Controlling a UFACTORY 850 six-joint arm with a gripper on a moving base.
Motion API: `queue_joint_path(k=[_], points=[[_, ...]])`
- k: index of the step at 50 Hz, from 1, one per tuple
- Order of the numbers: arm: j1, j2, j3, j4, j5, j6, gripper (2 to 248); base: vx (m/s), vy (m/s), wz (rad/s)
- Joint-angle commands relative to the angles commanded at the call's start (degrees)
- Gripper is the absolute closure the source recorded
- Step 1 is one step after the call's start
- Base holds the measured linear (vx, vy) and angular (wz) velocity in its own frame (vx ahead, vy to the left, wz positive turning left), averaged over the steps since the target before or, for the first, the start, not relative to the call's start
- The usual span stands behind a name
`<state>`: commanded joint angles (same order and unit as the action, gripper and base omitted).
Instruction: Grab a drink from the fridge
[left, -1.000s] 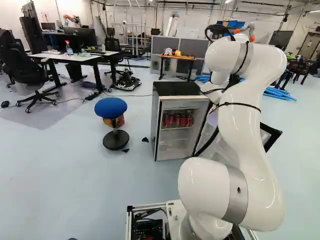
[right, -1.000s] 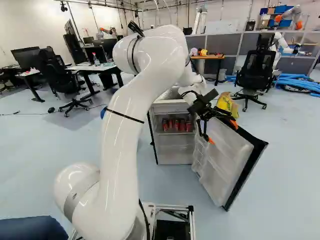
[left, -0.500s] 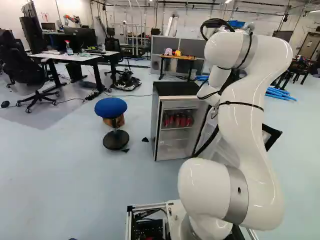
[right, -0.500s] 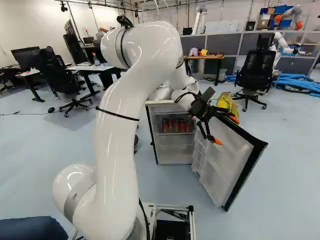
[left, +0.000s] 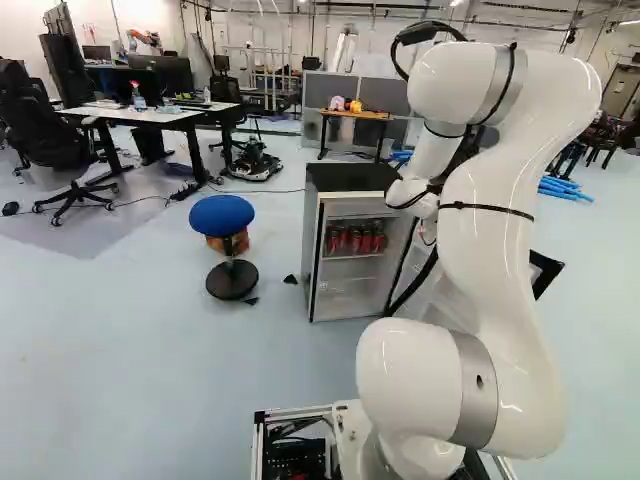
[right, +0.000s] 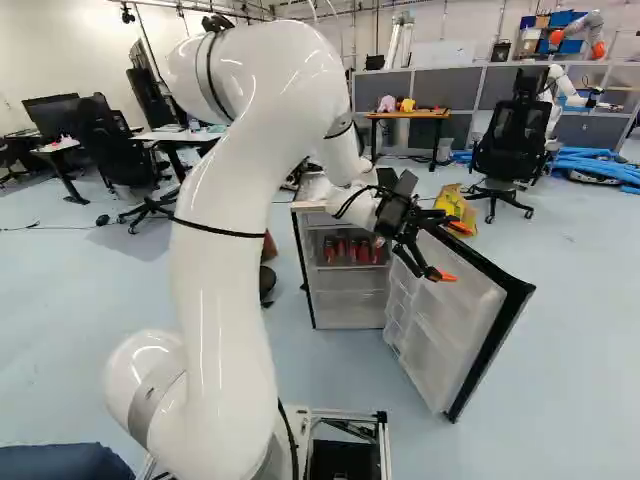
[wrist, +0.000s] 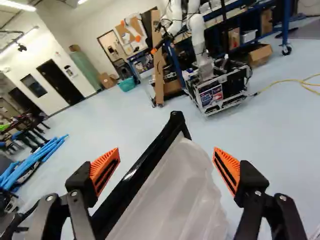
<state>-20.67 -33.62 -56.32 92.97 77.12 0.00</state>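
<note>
In the right base view my gripper (right: 450, 250) stands in front of the fridge's opened door (right: 455, 325), near its upper part. The wrist view shows my gripper (wrist: 166, 170) open, nothing gripped, with the door's black edge and pale inner side (wrist: 175, 192) between and beyond the orange pads. The fridge (left: 350, 178) has a black top and stands with its door swung out. Several red cans (left: 355, 240) sit in a row on its upper shelf, seen too as cans (right: 352, 251) left of the gripper in the right base view.
A blue stool (left: 222, 214) stands left of the fridge. Behind the door are a yellow bag (right: 455, 207) and an office chair (right: 512, 150). The wrist view shows another robot (wrist: 207, 75) on a wheeled base beyond the door. A wooden table (right: 410, 115) is farther back.
In the right base view my arm's upper part has swung left, while the gripper has risen slightly at the door and turned. The base, fridge and cans have stayed put.
</note>
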Motion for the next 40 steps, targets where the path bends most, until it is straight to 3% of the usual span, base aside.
queue_joint_path(k=[40], points=[[3.23, 10.94, 17.02, -24.14, -1.61, 0.0, 3, 0.0, 0.0, 0.0]])
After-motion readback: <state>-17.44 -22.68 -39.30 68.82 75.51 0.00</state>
